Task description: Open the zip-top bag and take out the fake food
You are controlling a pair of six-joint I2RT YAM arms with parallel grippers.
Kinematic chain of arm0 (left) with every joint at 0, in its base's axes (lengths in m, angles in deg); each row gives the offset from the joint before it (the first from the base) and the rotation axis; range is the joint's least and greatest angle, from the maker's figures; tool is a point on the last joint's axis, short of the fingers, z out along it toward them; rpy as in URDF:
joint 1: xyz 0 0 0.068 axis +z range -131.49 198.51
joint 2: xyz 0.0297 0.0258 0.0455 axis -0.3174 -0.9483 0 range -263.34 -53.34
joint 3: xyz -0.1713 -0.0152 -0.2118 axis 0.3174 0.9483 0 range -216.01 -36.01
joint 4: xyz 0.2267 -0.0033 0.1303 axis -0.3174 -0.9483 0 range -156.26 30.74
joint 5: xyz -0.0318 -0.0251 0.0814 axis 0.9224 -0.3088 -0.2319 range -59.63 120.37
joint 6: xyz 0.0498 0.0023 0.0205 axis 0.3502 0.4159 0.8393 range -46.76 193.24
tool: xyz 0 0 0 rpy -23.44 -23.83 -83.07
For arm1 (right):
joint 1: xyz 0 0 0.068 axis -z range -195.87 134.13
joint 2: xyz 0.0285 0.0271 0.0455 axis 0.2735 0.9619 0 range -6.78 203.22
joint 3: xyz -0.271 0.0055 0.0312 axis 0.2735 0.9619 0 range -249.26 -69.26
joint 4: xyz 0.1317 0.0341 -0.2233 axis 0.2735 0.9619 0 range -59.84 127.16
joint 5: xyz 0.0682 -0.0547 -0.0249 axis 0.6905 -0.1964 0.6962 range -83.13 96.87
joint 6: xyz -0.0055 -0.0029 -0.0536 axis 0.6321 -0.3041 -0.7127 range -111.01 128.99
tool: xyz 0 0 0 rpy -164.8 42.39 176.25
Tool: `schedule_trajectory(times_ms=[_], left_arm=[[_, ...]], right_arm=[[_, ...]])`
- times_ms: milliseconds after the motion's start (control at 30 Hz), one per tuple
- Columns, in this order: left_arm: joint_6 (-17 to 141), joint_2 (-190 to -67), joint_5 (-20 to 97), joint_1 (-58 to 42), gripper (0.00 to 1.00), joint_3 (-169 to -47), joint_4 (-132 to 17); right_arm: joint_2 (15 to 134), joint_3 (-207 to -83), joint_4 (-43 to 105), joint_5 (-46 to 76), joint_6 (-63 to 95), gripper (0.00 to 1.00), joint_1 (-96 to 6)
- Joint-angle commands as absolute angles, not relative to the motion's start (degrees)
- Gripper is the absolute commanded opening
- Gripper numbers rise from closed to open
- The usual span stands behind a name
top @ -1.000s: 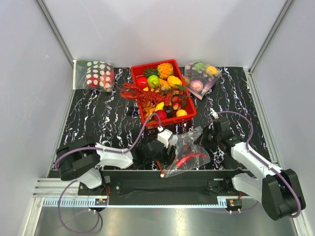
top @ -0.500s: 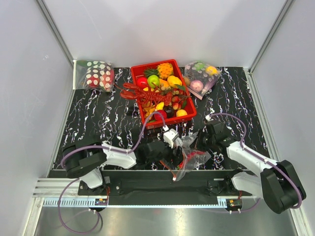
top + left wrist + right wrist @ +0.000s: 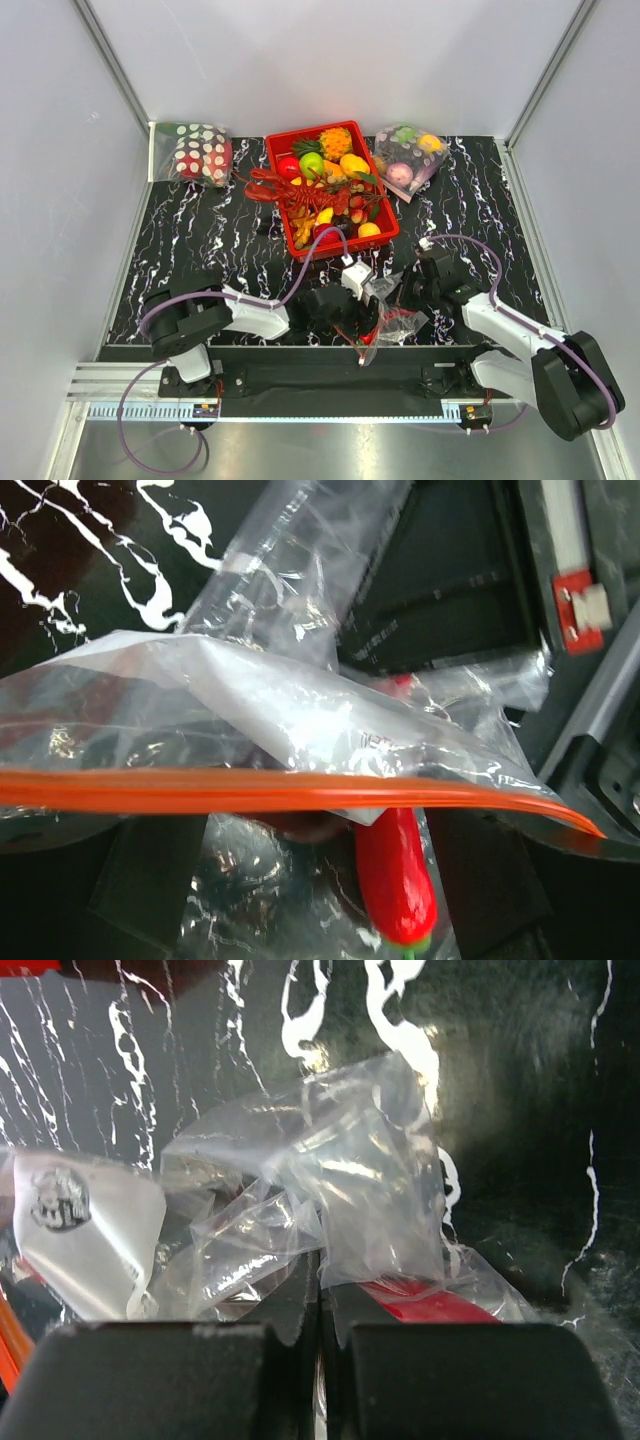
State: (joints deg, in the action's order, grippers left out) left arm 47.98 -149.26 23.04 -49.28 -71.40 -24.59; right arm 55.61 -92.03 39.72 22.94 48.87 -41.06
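Note:
The zip-top bag [image 3: 392,318] is bunched up at the table's near edge between both grippers. In the left wrist view its orange-red zip strip [image 3: 300,785] runs across the frame, with the red chili [image 3: 395,878] and a dark brown ball [image 3: 300,825] inside the plastic below it. My left gripper [image 3: 320,880] is open, its fingers apart on either side of the bag; it also shows in the top view [image 3: 362,312]. My right gripper [image 3: 322,1290] is shut on a fold of the bag's clear plastic, next to the white label [image 3: 85,1230]. The red lobster [image 3: 285,190] lies on the left rim of the basket.
A red basket [image 3: 385,233] of yellow, green and orange fruits stands at the back centre. A white-dotted red bag [image 3: 195,150] lies back left and a clear bag of pastel fruits [image 3: 408,158] back right. A black rail [image 3: 300,362] runs along the near edge.
The left arm has reached right and the right gripper has moved left. The bag between them has gone from spread flat to bunched up.

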Motion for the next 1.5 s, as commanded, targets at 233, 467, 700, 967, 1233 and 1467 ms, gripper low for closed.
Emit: schedule_trajectory(times_ms=[233,467,700,967,1233,1467], left_arm=[[50.6,-149.9,17.6,-49.4,0.78,-73.5,-26.8],[50.7,-150.0,16.9,-49.3,0.63,-72.0,-27.4],[51.2,-147.1,17.1,-49.3,0.36,-70.6,-29.5],[50.6,-136.5,20.7,-49.4,0.38,-63.1,-31.3],[50.8,-128.5,21.1,-49.4,0.38,-60.6,-37.4],[50.4,-112.1,23.0,-49.4,0.37,-60.7,-46.8]], right_arm=[[50.6,-90.7,40.0,24.0,50.2,0.00,-41.8],[51.4,-91.2,39.4,24.2,50.3,0.00,-41.8],[49.2,-91.5,41.0,21.6,50.0,0.00,-41.8],[45.7,-94.0,46.5,11.9,47.2,0.00,-41.8],[44.8,-94.2,48.9,8.7,46.1,0.00,-41.7],[44.8,-93.9,48.7,8.2,46.0,0.00,-41.6]])
